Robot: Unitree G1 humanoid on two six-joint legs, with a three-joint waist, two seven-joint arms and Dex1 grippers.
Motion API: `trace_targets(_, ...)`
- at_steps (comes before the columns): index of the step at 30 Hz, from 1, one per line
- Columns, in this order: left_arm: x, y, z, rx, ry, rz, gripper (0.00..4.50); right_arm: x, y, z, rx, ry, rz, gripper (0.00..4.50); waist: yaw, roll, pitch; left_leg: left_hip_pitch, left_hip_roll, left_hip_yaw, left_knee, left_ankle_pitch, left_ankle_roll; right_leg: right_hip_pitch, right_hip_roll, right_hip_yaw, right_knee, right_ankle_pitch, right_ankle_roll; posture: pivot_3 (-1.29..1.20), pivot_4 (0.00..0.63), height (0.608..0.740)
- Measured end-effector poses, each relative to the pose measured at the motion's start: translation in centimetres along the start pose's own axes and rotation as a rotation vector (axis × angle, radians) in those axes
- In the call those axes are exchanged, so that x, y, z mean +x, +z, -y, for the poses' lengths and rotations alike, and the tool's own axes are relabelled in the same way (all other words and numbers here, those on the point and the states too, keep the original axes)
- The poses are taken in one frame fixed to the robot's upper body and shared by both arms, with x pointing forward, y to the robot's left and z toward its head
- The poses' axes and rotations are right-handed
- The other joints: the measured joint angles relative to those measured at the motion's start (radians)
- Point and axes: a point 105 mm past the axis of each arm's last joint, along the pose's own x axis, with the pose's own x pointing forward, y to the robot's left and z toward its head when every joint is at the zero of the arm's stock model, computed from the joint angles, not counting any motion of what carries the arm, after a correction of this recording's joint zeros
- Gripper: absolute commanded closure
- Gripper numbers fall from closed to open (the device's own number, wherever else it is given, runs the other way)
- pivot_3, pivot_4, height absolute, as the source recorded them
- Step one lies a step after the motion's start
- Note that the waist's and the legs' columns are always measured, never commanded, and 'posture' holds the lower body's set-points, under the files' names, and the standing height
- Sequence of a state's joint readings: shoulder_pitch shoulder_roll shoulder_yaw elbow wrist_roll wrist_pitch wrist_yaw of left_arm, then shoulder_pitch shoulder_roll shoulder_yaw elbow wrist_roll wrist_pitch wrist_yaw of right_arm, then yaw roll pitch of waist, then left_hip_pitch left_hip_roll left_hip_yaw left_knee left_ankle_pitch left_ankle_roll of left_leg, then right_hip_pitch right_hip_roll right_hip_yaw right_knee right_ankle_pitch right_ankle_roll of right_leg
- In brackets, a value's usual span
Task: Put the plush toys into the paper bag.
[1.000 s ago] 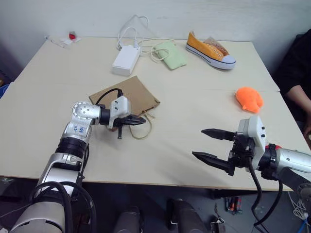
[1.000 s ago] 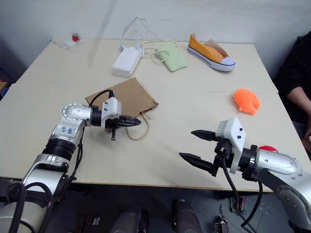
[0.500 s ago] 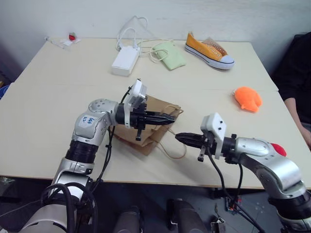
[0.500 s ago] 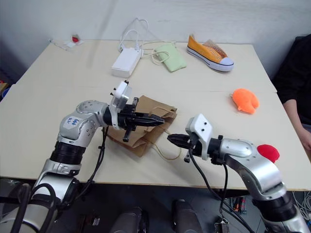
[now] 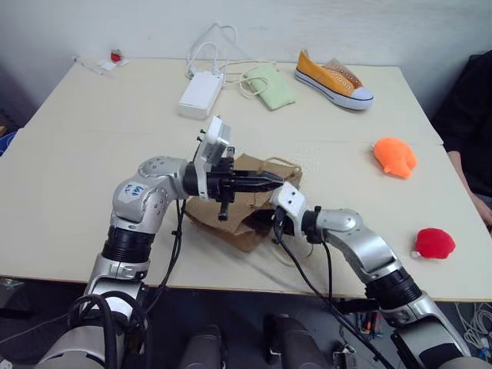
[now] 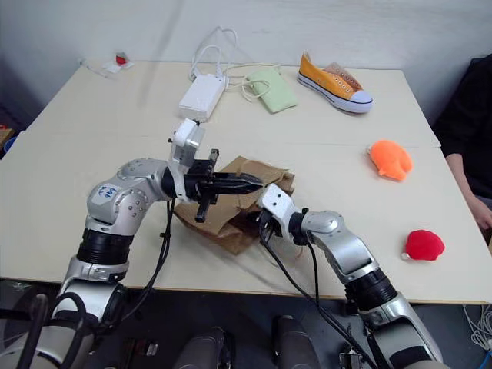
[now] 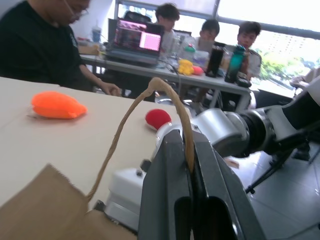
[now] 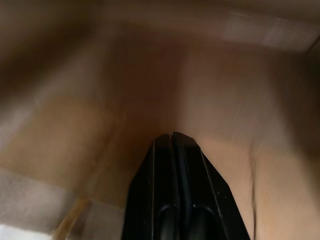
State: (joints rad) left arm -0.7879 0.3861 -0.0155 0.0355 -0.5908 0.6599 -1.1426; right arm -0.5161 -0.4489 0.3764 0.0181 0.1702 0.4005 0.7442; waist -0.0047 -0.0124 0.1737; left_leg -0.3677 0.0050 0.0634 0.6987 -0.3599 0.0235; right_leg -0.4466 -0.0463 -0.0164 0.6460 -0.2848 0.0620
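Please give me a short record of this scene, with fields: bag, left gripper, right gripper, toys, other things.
bag: brown kraft paper bag, crumpled, mouth lifted off the table
left gripper: shut on the bag's tan paper-cord handle
right gripper: shut, pushed inside the bag
toys: orange plush toy and red plush toy, both on the table, outside the bag
other things: orange sneaker, pale green pouch, white adapter box

Beige table (image 5: 92, 154) under my arms, plain white wall (image 5: 138, 23) behind it. Past my left wrist: bright windows (image 7: 270, 15), desk (image 7: 150, 67) w/ laptop (image 7: 137, 42), seated people.
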Motion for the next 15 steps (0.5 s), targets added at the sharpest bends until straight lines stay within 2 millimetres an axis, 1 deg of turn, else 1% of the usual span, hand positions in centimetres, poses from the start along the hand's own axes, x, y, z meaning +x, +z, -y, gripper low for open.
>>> trace_targets(4, -0.9, 2.5, -1.6, 0.011, 0.107, 0.073, 4.5, -0.3, -0.3, 0.0, -0.065, 0.004, -0.029, 4.43, 0.002, 0.0, 0.0, 0.001, 0.0, -0.001, 0.0, 0.0, 0.0, 0.001, 0.0, 0.0, 0.0, 0.0, 0.0, 0.0, 0.15, 0.74)
trace_targets(6, -1.7, 3.2, -2.2, 0.016, 0.158, 0.09, 4.5, -0.4, -0.4, -0.1, -0.069, 0.007, -0.033, 4.43, 0.001, 0.0, -0.001, 0.001, 0.0, -0.001, 0.0, 0.0, 0.0, 0.001, 0.0, 0.0, 0.0, 0.0, 0.0, 0.0, 0.15, 0.74)
trace_targets(8, -2.1, 3.3, -2.3, 0.014, 0.176, 0.093, 4.5, -0.5, -0.6, -0.2, -0.065, 0.007, -0.032, 4.43, 0.001, 0.0, -0.001, 0.001, 0.0, -0.001, 0.0, 0.0, 0.0, 0.001, 0.0, -0.001, 0.0, 0.0, 0.0, 0.0, 0.15, 0.74)
trace_targets(15, -2.0, 3.5, -2.3, -0.011, 0.177, 0.122, 4.5, -1.0, -0.5, 0.0, -0.059, -0.015, -0.025, 4.43, 0.003, 0.0, -0.001, 0.001, -0.001, -0.002, 0.0, 0.0, 0.0, 0.001, -0.001, -0.001, 0.0, 0.0, 0.0, 0.0, 0.15, 0.74)
